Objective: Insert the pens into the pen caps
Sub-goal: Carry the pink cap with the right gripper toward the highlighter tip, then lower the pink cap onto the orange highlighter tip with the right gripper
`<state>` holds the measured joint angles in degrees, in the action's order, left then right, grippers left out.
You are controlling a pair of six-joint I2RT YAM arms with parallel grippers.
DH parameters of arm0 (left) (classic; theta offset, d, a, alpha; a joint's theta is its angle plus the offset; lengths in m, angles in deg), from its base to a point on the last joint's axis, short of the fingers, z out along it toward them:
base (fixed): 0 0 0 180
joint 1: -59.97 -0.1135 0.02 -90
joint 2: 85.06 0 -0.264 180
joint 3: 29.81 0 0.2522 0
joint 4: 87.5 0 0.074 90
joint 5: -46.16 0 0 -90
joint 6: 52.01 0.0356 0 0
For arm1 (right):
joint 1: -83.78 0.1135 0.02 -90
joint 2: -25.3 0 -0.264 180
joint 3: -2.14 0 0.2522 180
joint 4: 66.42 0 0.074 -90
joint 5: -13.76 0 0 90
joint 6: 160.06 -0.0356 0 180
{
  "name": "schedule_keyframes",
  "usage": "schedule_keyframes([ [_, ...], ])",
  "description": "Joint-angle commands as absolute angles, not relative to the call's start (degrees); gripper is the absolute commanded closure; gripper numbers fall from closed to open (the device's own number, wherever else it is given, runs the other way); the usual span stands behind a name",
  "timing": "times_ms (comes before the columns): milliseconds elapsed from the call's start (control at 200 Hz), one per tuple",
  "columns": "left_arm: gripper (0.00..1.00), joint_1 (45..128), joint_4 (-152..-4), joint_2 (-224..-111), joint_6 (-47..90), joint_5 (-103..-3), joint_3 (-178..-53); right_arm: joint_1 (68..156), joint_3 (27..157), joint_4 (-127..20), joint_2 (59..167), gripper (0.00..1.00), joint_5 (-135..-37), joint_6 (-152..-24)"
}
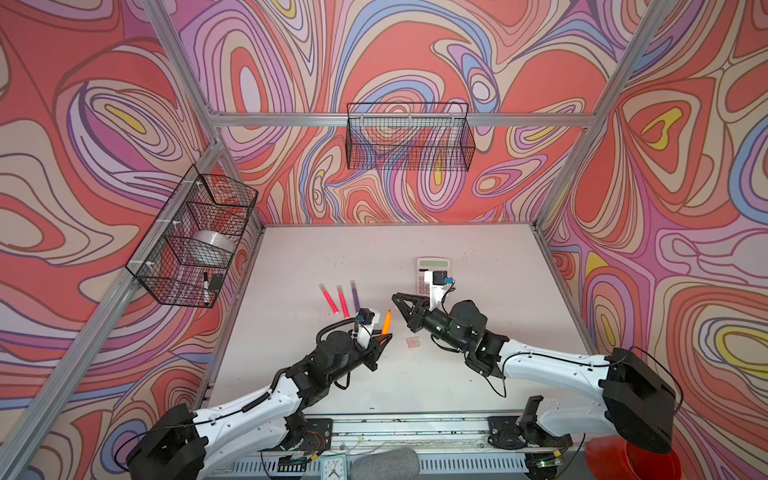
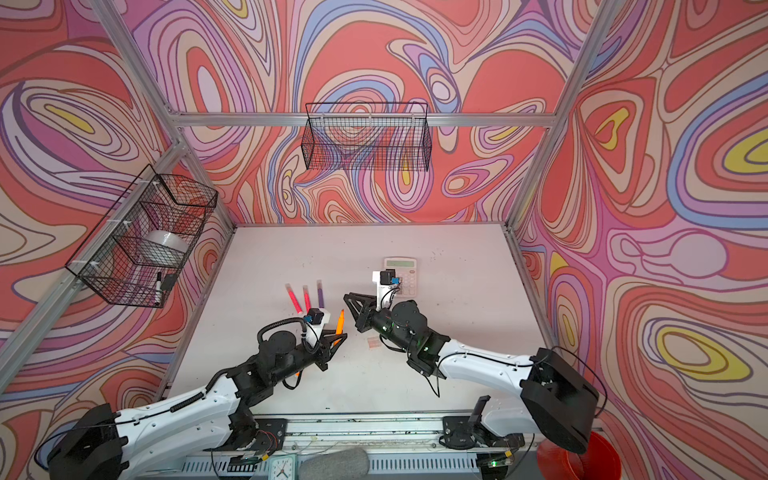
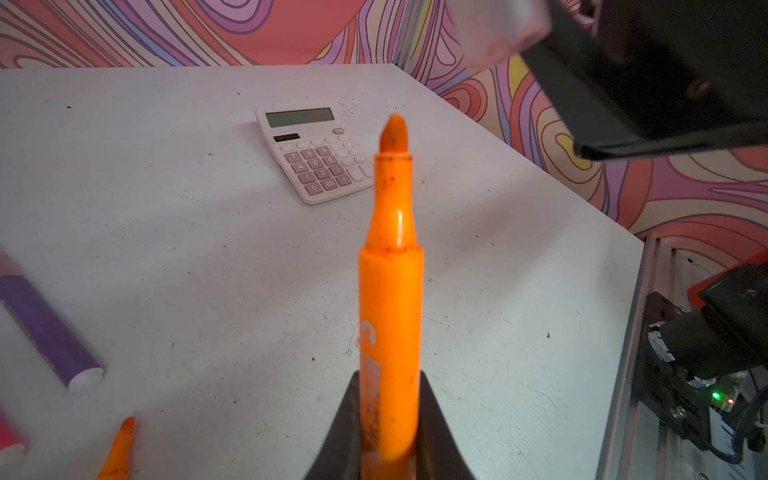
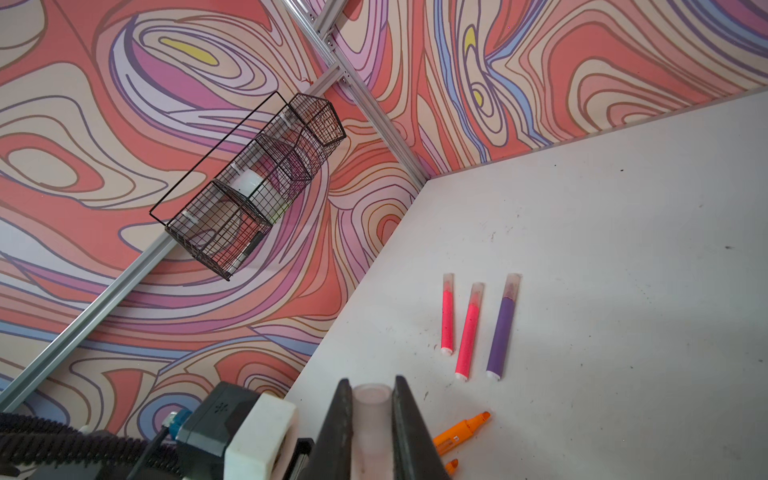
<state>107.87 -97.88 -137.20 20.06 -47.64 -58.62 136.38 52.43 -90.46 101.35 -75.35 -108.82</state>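
My left gripper point(image 1: 384, 337) point(image 3: 388, 380) is shut on an uncapped orange pen point(image 1: 387, 322) point(image 3: 390, 266), whose tip points up and away. Just right of that tip, my right gripper point(image 1: 395, 296) point(image 4: 371, 384) is shut on a pale translucent pen cap point(image 4: 371, 415), open end outward. The cap shows blurred in the left wrist view point(image 3: 498, 29), apart from the tip. Two pink pens point(image 4: 447, 316) point(image 4: 467, 332) and a purple pen point(image 4: 503, 328) lie capped on the table. Two more orange pens point(image 4: 461, 432) point(image 4: 451, 465) lie uncapped near my left arm. Loose caps point(image 1: 412, 342) rest between the arms.
A white calculator point(image 1: 432, 266) lies behind my right gripper. A wire basket point(image 1: 409, 137) hangs on the back wall. A second wire basket point(image 1: 195, 237) on the left wall holds a tape roll and a black-and-white marker point(image 1: 205, 286).
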Motion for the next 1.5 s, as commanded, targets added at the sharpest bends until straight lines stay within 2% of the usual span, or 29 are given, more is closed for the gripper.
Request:
schedule_keyframes([
  [0, 1.00, 107.68, -100.09, -136.30, 19.01, -46.85, -59.57, 136.76, 53.38, -93.84, 103.06, 0.98, -76.70, -109.50],
  [671, 1.00, 107.62, -99.62, -135.98, 19.19, -45.61, -59.75, 136.85, 57.21, -93.75, 108.53, 0.98, -77.38, -110.47],
  [1207, 1.00, 107.62, -99.79, -135.38, 18.36, -43.46, -59.91, 140.17, 53.72, -94.41, 107.12, 0.97, -72.13, -108.47],
  [1497, 1.00, 107.15, -99.91, -133.11, 18.56, -46.58, -64.21, 141.41, 49.06, -101.08, 107.94, 0.92, -73.62, -106.25],
])
